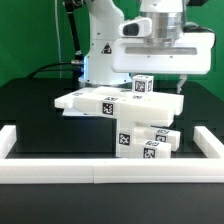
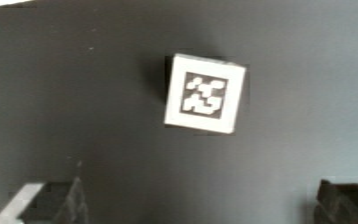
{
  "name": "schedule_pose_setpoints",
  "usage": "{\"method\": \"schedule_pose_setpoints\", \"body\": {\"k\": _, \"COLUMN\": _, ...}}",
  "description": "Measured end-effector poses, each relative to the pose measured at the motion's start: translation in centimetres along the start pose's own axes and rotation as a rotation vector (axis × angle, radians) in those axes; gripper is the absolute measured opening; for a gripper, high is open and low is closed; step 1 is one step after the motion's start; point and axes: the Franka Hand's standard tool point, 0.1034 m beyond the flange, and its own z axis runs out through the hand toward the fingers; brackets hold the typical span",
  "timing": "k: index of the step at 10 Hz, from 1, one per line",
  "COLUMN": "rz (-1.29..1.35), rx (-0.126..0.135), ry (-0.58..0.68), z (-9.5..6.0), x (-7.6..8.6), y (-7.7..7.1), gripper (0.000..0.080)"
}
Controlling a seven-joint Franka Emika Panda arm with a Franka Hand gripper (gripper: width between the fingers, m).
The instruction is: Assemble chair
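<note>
We find the gripper [image 2: 190, 203] spread most of the way and holding nothing; in the wrist view its two dark fingers [image 2: 48, 203] stand well apart above the black tabletop [image 2: 69, 90]. Between and beyond them lies one small white block [image 2: 208, 93] with a black-and-white tag, flat on the tabletop and clear of both fingers. In the exterior view the arm [image 1: 160, 45] hangs above the chair parts: a flat white slab [image 1: 120, 102] resting tilted on leg blocks [image 1: 148, 140], with a small cube [image 1: 142, 85] standing on the slab. All sit mid-tabletop, behind the long white rail [image 1: 100, 173] along the near edge.
</note>
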Motion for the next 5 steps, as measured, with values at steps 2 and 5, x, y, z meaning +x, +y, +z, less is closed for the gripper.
{"method": "schedule_pose_setpoints", "body": {"k": 2, "rz": -0.008, "rx": -0.001, "ry": -0.001, "z": 0.03, "x": -0.14, "y": -0.32, "gripper": 0.0649}}
{"method": "schedule_pose_setpoints", "body": {"k": 5, "rz": 0.066, "rx": 0.002, "ry": -0.001, "z": -0.23, "x": -0.34, "y": 0.29, "gripper": 0.0649}}
